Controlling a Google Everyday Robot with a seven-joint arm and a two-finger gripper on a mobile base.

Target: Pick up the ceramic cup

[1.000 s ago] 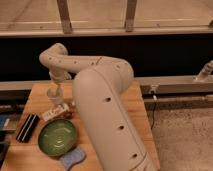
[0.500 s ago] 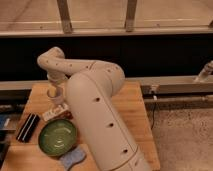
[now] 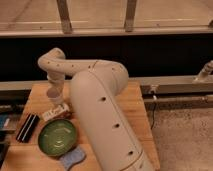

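Camera view: the gripper [image 3: 54,86] hung over the small pale tapered ceramic cup [image 3: 53,95] on the wooden worktop [image 3: 137,107]. The cup stood at 12 o'clock from the round green plate [image 3: 57,137], past a small white box [image 3: 55,112].

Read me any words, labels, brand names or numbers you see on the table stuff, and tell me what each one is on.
No text can be read.
The white packet beside the green plate has dark markings, too blurred to read.
The ceramic cup, under the gripper, looks plain.
The black object and blue sponge show nothing legible.
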